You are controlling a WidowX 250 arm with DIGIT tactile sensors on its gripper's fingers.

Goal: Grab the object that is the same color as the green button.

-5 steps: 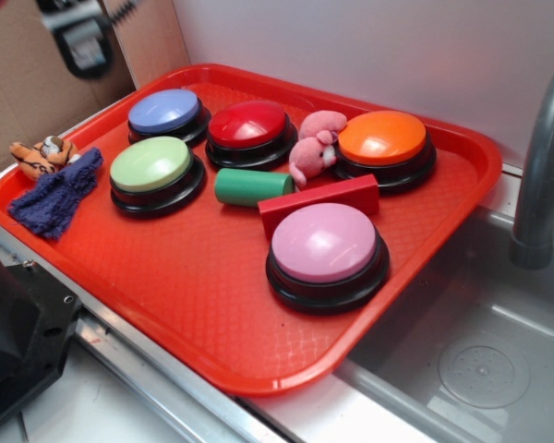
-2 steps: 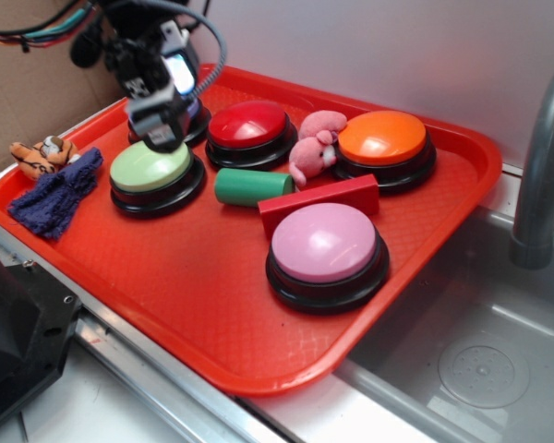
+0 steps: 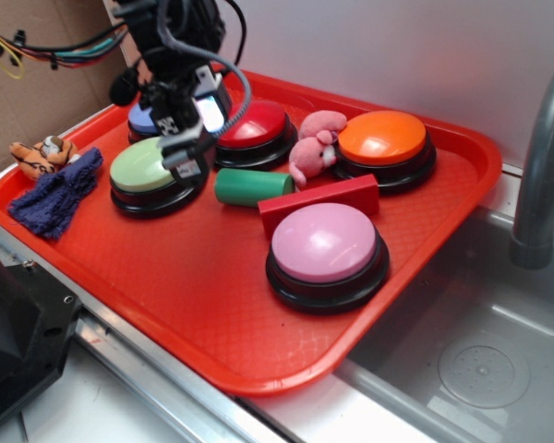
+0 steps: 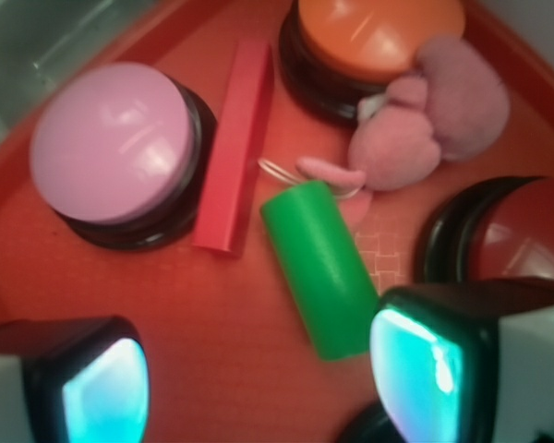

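Observation:
The dark green cylinder (image 3: 251,187) lies on its side in the middle of the red tray (image 3: 194,277), touching the red rectangular block (image 3: 319,204). In the wrist view the cylinder (image 4: 319,267) lies just ahead of my gripper, its near end by the right finger. The pale-green button (image 3: 146,166) stands left of the cylinder. My gripper (image 3: 192,152) hovers over the green button's right edge, a little left of the cylinder. Its jaws are open and empty, with bare tray and the cylinder's near end between the pads (image 4: 415,374) in the wrist view.
Blue (image 3: 143,120), red (image 3: 258,125), orange (image 3: 383,138) and pink (image 3: 325,242) buttons stand on the tray. A pink plush toy (image 3: 314,148) lies behind the cylinder. A purple cloth (image 3: 57,194) and small toy tiger (image 3: 39,157) lie at the left edge. A sink (image 3: 480,360) and faucet (image 3: 540,175) are at right.
My gripper has come down from the upper left and moved right, from above the blue button to over the green button's right edge. The objects have not moved.

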